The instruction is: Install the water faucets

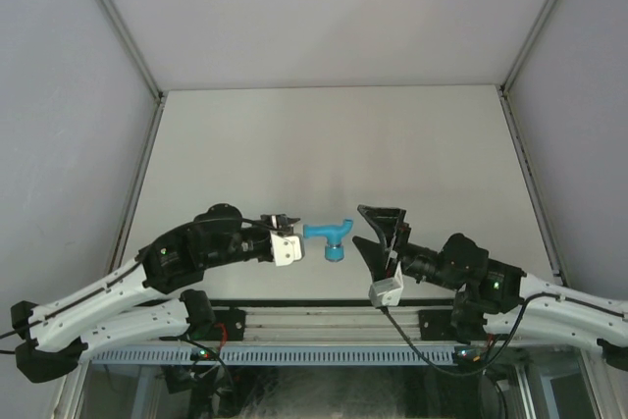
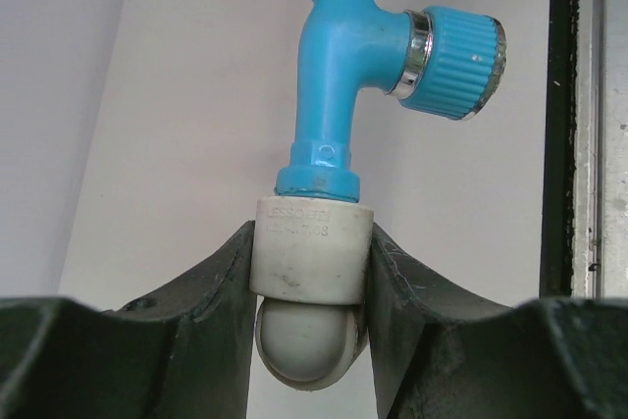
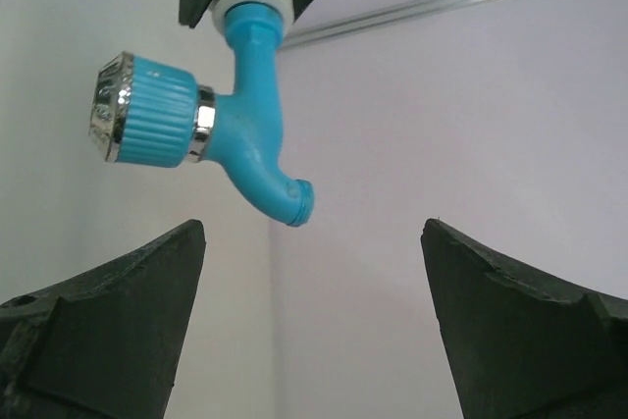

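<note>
My main worry is the hold of my left gripper (image 2: 312,277): its fingers (image 2: 211,306) are clamped only on a smooth, round, white-grey pipe fitting (image 2: 312,242), not on the faucet (image 2: 329,95) itself. I judge that any sideways push or twist on the faucet could turn or slide the fitting between those fingers. The joint could also work loose, since I cannot see how deep the threaded end sits. My right gripper (image 3: 314,233) stands wide open and holds nothing, with the faucet just beyond its fingertips and clear of both. If it closes or advances off line, one finger could strike the spout (image 3: 294,201) or the handle (image 3: 147,110) and knock the part crooked. The assembly hangs in the air above the pale table (image 1: 324,144), so a slip would probably drop it. The faucet is small, bright blue plastic, and sticks straight out past the left fingertips, its collar seated against the fitting's rim. A short curved spout ends in a ridged mouth facing the gap between the right fingers. A ribbed blue handle with a silvery ring and a silvery cap juts out to one side.
</note>
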Robot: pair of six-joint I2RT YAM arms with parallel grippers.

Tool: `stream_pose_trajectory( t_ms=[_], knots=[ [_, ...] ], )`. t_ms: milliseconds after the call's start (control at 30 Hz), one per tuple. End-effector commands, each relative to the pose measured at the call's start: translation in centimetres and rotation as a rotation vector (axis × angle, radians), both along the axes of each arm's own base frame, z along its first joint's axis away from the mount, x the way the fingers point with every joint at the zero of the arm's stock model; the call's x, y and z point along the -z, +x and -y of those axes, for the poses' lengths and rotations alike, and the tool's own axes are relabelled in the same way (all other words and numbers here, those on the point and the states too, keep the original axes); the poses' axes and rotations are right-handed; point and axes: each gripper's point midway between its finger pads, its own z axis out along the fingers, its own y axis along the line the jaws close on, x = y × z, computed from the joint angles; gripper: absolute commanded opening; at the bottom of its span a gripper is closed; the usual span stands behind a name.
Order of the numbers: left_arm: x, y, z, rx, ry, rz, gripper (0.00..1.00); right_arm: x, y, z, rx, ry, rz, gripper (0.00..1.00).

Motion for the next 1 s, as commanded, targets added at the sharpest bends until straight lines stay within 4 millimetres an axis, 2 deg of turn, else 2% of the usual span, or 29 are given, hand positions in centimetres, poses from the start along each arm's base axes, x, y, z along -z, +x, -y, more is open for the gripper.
stream_pose_trajectory(
  t_ms=[0,100,367,500,600,800,833,967],
  knots=[
    [-3.6,-0.6,0.6,0.035,-0.114,0.017,0.00,-0.1,0.9,0.3,0.075,-0.095,0.191,0.92],
    [-3.8,-0.9,0.5,0.046,-0.113,0.004,0.00,0.5,0.7,-0.2,0.074,-0.135,0.212,0.92],
    [-4.3,-1.6,1.0,0.084,-0.130,-0.021,0.00,0.8,-1.6,-3.6,-0.042,-0.129,0.287,0.86],
    [-4.0,-1.6,1.1,0.086,-0.121,-0.020,0.00,0.3,-3.0,-4.9,-0.107,-0.070,0.243,0.61],
    [-3.9,-1.1,0.8,0.059,-0.129,-0.002,0.00,0.3,-3.9,-5.1,-0.148,-0.026,0.154,0.42],
    [-3.2,0.0,0.6,0.009,-0.115,0.026,0.00,-0.2,-5.4,-5.1,-0.209,0.082,-0.121,0.05],
    [-3.1,0.2,0.6,0.002,-0.111,0.029,0.00,-0.3,-5.6,-5.1,-0.219,0.105,-0.170,0.01],
    [-2.6,0.8,0.9,-0.017,-0.093,0.044,0.00,-1.4,-5.8,-4.9,-0.245,0.224,-0.436,0.00]
  ],
)
